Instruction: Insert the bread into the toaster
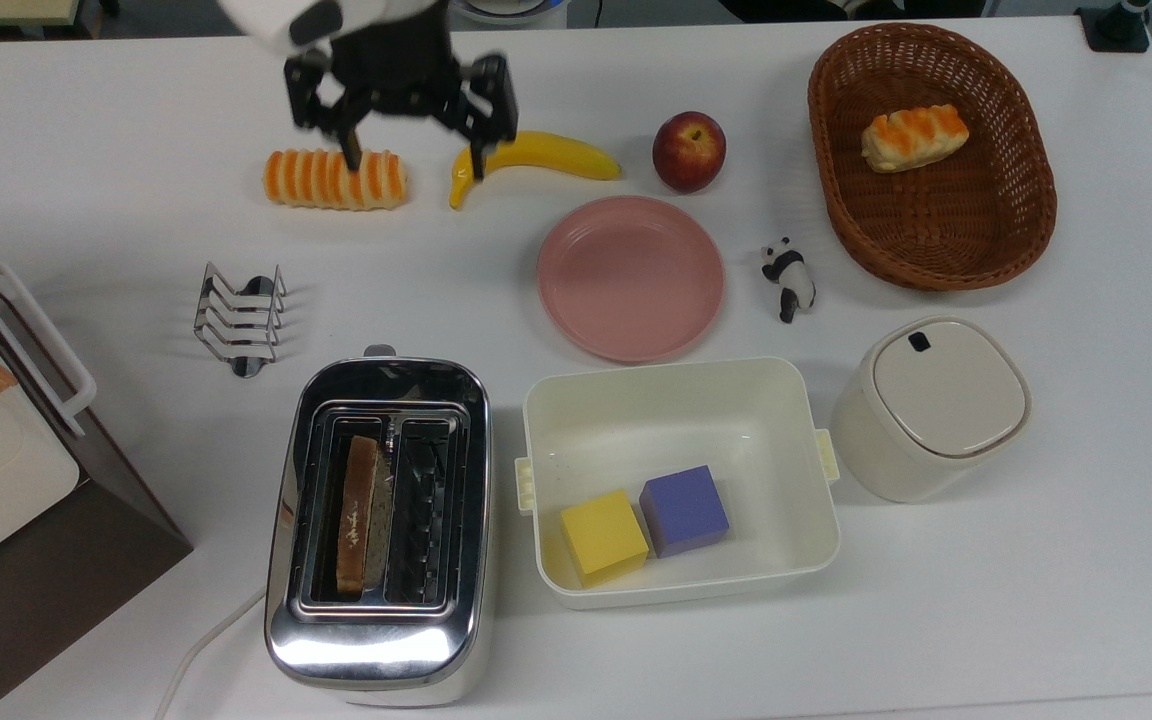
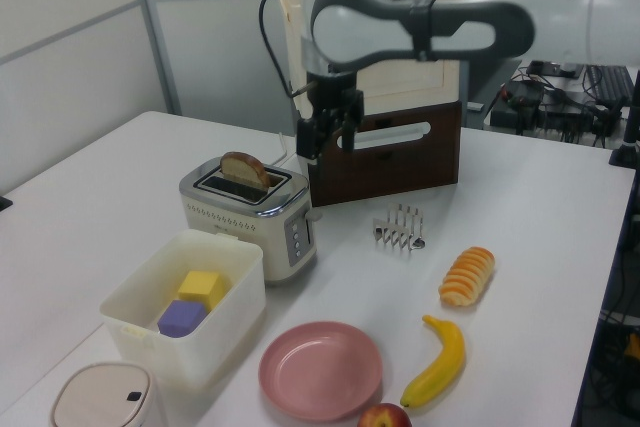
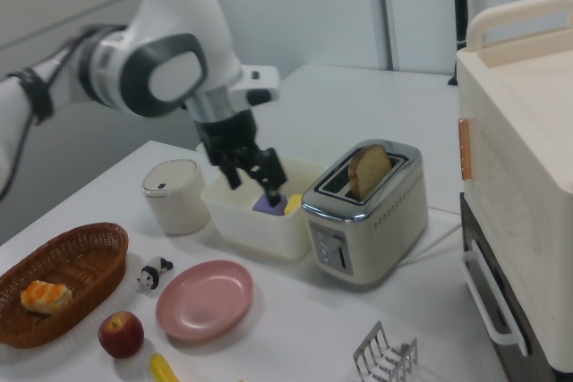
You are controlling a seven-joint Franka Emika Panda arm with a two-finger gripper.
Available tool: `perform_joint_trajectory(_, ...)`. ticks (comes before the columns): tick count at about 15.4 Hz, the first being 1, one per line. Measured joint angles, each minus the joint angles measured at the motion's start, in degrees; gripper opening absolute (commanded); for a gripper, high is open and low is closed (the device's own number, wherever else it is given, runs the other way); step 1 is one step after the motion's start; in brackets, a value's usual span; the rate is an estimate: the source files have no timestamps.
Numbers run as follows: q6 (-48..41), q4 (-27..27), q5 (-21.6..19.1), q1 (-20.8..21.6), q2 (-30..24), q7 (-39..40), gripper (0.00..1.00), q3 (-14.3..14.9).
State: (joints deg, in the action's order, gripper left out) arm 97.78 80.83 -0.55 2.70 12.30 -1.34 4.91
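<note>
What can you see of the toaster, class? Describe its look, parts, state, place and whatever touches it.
The toaster is shiny chrome with rounded corners and two dark slots on top. It stands upright on the white table, beside the cream tub. A slice of bread stands in one slot, its top poking out; the other slot is empty. A white cord leaves its base. The left view shows a control panel on one end.
</note>
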Motion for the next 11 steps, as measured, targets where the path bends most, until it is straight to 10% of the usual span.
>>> perform_joint_trajectory(11, -8.0, 11.4, 1.3, 2.5, -10.4, 0.0, 1.0, -1.7)
